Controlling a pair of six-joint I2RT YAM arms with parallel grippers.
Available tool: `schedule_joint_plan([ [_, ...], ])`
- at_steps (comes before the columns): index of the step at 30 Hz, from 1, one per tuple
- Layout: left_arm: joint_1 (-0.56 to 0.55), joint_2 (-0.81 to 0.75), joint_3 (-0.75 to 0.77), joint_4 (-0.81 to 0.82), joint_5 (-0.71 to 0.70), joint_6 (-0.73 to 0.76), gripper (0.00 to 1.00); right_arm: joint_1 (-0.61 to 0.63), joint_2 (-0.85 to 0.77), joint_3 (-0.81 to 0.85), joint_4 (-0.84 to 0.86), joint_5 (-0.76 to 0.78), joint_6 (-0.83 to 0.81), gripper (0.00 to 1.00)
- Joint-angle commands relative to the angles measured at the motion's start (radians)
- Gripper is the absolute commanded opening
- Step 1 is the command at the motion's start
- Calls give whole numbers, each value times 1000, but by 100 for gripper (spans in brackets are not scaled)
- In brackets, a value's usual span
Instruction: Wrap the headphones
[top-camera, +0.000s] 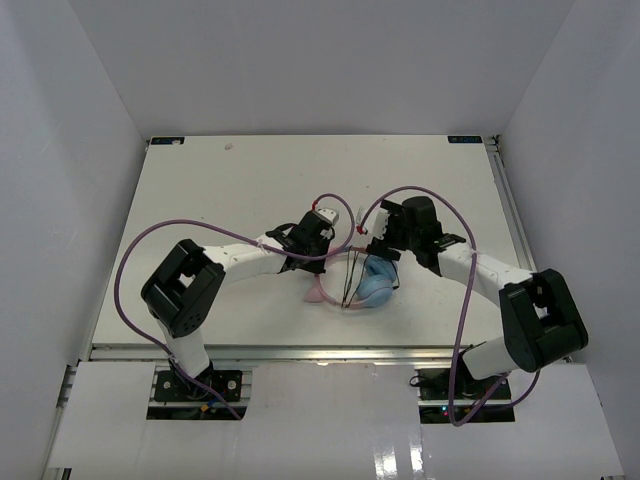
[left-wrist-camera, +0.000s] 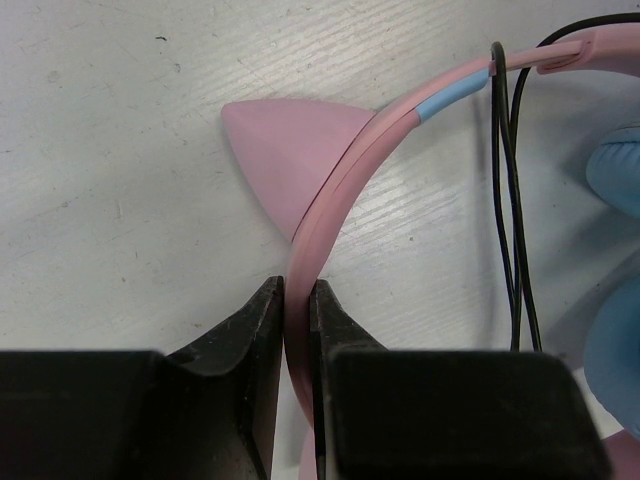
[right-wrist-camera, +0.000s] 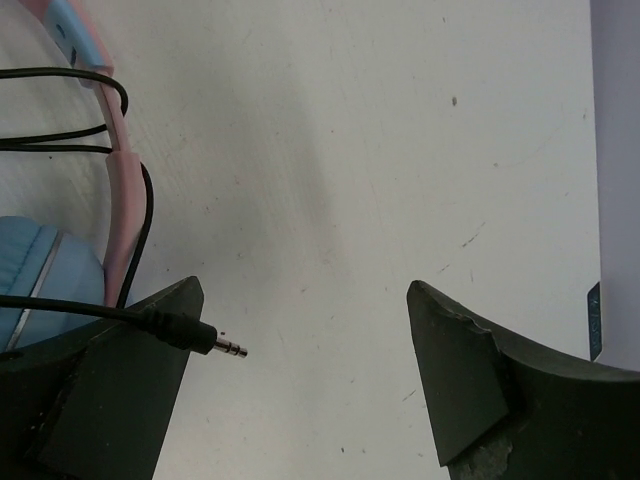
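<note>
The headphones (top-camera: 372, 285) lie at the table's middle, light-blue ear cups to the right, pink headband to the left. My left gripper (left-wrist-camera: 297, 300) is shut on the pink headband (left-wrist-camera: 330, 215), just below a pink cat-ear point (left-wrist-camera: 280, 150). The thin black cord (left-wrist-camera: 510, 200) loops several times over the band. My right gripper (right-wrist-camera: 305, 320) is open and holds nothing; it hovers beside the ear cup (right-wrist-camera: 40, 270). The cord's jack plug (right-wrist-camera: 195, 337) pokes out in front of its left finger (right-wrist-camera: 130, 390).
Purple arm cables (top-camera: 130, 260) arc over both arms. White walls (top-camera: 70, 150) close in the table on three sides. The bare white tabletop (top-camera: 250, 180) stretches behind the headphones.
</note>
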Motion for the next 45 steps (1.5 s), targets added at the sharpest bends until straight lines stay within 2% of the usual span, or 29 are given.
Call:
schedule_joint_plan([
  [1,7,-82,-7,-1,24,13,0,-35,39,70,-35,-53,42,90],
  [14,19,-76,-7,14,56,7,0,-93,164,166,-132,-57,101,92],
  [18,21,-80,-10,25,78,1,0,-98,211,200,-183,-57,124,98],
  [21,21,-82,-14,31,95,0,0,-98,211,206,-202,-79,122,98],
  [29,21,-77,-9,49,210,9,0,-98,263,333,-456,-205,-69,94],
  [35,32,-78,-17,54,227,-11,0,-113,312,389,-491,-162,-52,90],
  [42,106,-81,-50,58,229,-56,1,-220,217,349,-464,-213,21,90],
  [45,127,-79,-44,55,217,-57,12,-238,111,284,-455,-234,30,90],
])
